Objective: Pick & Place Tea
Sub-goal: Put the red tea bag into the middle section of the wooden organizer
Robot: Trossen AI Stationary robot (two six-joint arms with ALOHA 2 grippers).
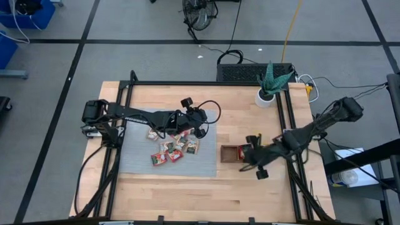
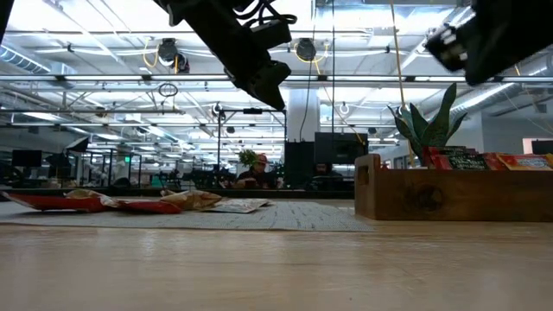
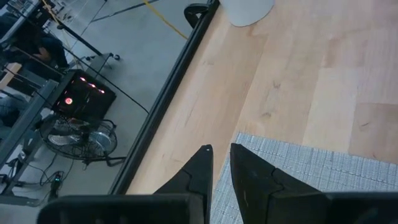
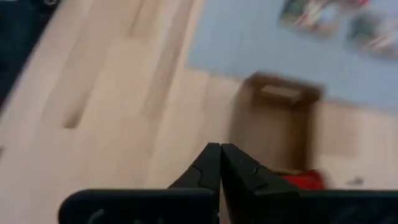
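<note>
on the left side of the wooden table [image 1: 187, 187], a dark left arm reaching rightward across the grey mat [image 1: 131, 159]. at its end, the left gripper [image 3: 221, 163] above the mat's far part, raised off the surface, fingers [image 3: 199, 168] close together with a narrow gap and nothing between them. under and just in front of that arm, on the mat's middle, the tea sachets [image 1: 173, 148] in a loose pile, red, white and green, some overlapping, flat on the mat. from table height, the same pile low at the left, on the mat.

right of the mat, touching or nearly touching its edge, the brown wooden tray [image 1: 229, 153], with red sachets upright in its compartments in the low view [image 2: 471, 161]; which compartment holds which, hard to tell. over the tray's right part, the right gripper [image 4: 220, 163], lifted clear of the wood, fingertips pressed together on nothing. at the table's far edge, beyond the tray, a potted plant [image 1: 270, 84] in a white pot. farther right, the right arm running back toward the table's right edge.
</note>
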